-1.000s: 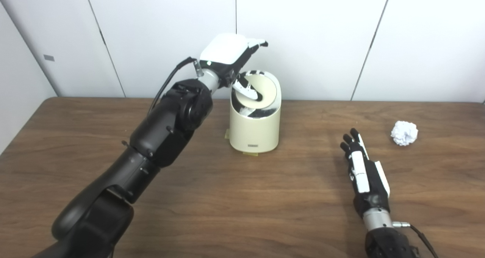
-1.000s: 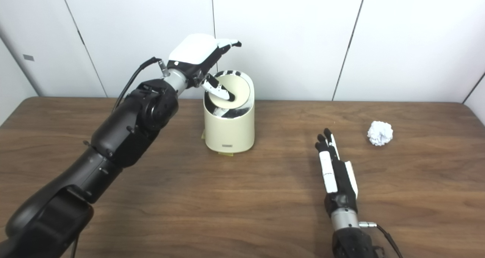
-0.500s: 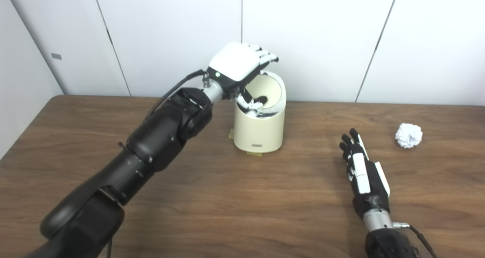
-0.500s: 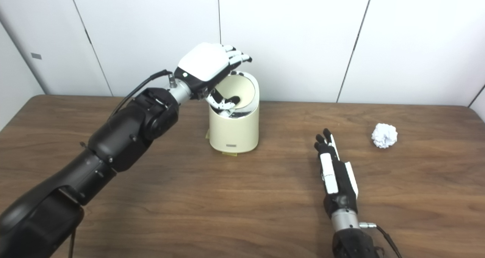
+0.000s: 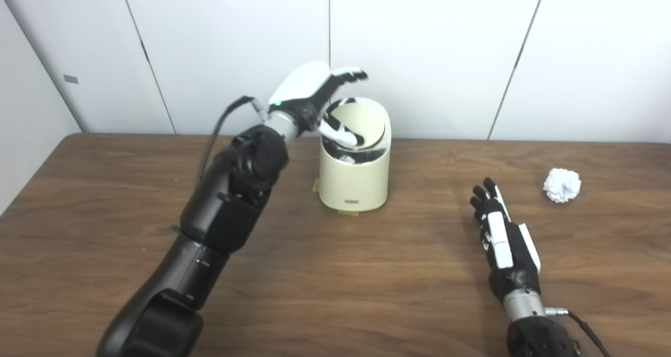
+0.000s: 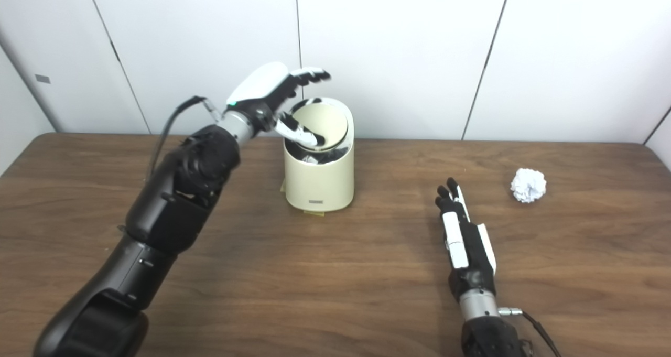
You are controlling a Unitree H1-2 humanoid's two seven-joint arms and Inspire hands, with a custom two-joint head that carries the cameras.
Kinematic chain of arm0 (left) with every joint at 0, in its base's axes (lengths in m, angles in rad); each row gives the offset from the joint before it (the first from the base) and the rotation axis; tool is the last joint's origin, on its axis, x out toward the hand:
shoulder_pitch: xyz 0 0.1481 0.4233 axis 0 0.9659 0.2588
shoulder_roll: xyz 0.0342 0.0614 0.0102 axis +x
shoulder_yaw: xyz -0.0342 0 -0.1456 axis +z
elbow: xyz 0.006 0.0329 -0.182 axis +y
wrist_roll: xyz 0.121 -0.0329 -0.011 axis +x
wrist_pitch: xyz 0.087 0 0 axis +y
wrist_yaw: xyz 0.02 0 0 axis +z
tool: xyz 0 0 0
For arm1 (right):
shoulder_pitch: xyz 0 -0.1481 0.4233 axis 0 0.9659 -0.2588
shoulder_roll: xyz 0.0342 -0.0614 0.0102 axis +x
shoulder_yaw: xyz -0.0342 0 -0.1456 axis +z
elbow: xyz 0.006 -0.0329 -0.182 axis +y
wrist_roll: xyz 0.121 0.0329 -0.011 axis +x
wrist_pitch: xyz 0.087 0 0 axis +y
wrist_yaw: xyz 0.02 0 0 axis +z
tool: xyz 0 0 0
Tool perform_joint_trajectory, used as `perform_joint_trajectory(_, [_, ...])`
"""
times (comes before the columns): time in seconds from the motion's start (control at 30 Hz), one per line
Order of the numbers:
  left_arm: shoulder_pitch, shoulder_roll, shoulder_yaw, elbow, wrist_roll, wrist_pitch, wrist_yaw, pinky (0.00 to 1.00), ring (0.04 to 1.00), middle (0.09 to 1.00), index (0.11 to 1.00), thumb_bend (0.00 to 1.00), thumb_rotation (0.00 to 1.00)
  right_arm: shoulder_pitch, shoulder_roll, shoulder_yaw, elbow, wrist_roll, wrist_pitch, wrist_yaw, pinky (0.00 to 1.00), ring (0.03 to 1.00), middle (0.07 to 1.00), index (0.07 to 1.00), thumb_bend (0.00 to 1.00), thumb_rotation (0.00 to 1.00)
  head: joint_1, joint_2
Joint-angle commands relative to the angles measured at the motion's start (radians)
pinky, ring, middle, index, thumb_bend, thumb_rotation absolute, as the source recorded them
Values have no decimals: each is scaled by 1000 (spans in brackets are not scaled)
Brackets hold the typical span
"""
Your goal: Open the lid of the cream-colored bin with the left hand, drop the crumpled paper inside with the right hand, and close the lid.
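Left hand [image 5: 314, 92] fingers spread, thumb propping the lid [image 5: 361, 123] — light, pivots. Right hand [image 5: 500, 239] flat, empty; paper [image 5: 562, 185] soft — pinch around it.

A brown wooden table [image 5: 335, 273] fills the lower part of the view from 3 to 9 o'clock. Behind it, toward 12 o'clock, stands a white panelled wall [image 5: 430, 47] with thin dark seams, evenly lit.
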Motion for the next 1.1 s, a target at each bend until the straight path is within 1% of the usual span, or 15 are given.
perform_joint_trajectory(0.0, [-29, -14, 73, -91, -94, 62, 15, 818, 863, 857, 897, 678, 105, -20, -5, -4, -36, 6, -9, 4, 1000, 967, 971, 1000, 640, 930, 0, 1])
perform_joint_trajectory(0.1, [8, -58, 176, -176, -204, 127, 25, 889, 866, 847, 883, 577, 117, -20, -7, -7, -35, 12, -4, 7, 1000, 967, 972, 1000, 644, 928, 0, 1])
perform_joint_trajectory(0.17, [27, -89, 240, -196, -276, 131, 32, 878, 860, 843, 878, 545, 94, -19, -11, -8, -36, 11, 1, 8, 1000, 969, 974, 1000, 647, 928, 2, 1])
perform_joint_trajectory(0.27, [62, -115, 314, -217, -363, 130, 46, 835, 834, 831, 874, 510, 127, -16, -19, -6, -39, 1, 7, 9, 999, 961, 967, 1000, 648, 956, 3, 1])
perform_joint_trajectory(0.37, [95, -116, 343, -229, -409, 131, 64, 869, 856, 852, 870, 503, 184, -15, -19, -14, -42, 20, 15, 12, 1000, 972, 974, 1000, 654, 939, 3, 4])
perform_joint_trajectory(0.47, [148, -106, 357, -247, -450, 131, 87, 881, 885, 879, 883, 418, 267, -16, -17, -22, -45, 34, 18, 9, 1000, 964, 966, 996, 664, 912, 5, 7])
perform_joint_trajectory(0.57, [204, -97, 361, -270, -500, 131, 116, 862, 876, 873, 890, 386, 314, -19, -21, -27, -48, 47, 11, 14, 1000, 963, 967, 995, 669, 907, 3, 14])
perform_joint_trajectory(0.63, [246, -81, 351, -288, -530, 131, 126, 877, 881, 881, 904, 383, 349, -24, -26, -27, -50, 41, -3, 14, 1000, 964, 972, 994, 664, 893, 3, 14])
perform_joint_trajectory(0.67, [272, -72, 345, -299, -541, 130, 127, 886, 889, 890, 914, 394, 428, -26, -26, -26, -63, 27, 3, 5, 986, 961, 972, 994, 664, 873, 4, 9])
perform_joint_trajectory(0.73, [314, -59, 337, -318, -561, 130, 129, 900, 897, 896, 912, 443, 478, -28, -27, -24, -87, 0, 16, -9, 951, 944, 961, 981, 684, 835, 1, 12])
perform_joint_trajectory(0.83, [381, -58, 343, -346, -604, 122, 132, 901, 904, 899, 906, 543, 478, -40, -25, -31, -115, -17, 27, -24, 895, 911, 945, 964, 714, 752, -8, 18])
perform_joint_trajectory(0.87, [401, -59, 345, -355, -614, 114, 136, 907, 906, 902, 914, 596, 479, -47, -22, -37, -121, -27, 29, -38, 829, 879, 920, 941, 723, 640, -8, 16])
perform_joint_trajectory(0.93, [441, -60, 345, -368, -626, 88, 146, 912, 910, 907, 925, 631, 494, -58, -24, -44, -125, -58, 23, -64, 783, 857, 897, 916, 734, 545, -5, 18])
perform_joint_trajectory(1.0, [485, -63, 340, -375, -620, 47, 162, 940, 942, 951, 983, 674, 559, -68, -35, -53, -130, -90, 16, -85, 844, 878, 894, 889, 758, 300, -7, 18])
perform_joint_trajectory(1.07, [528, -88, 345, -380, -633, 5, 184, 967, 967, 979, 996, 667, 594, -82, -55, -71, -117, -94, -2, -89, 844, 882, 897, 883, 779, 216, -7, 11])
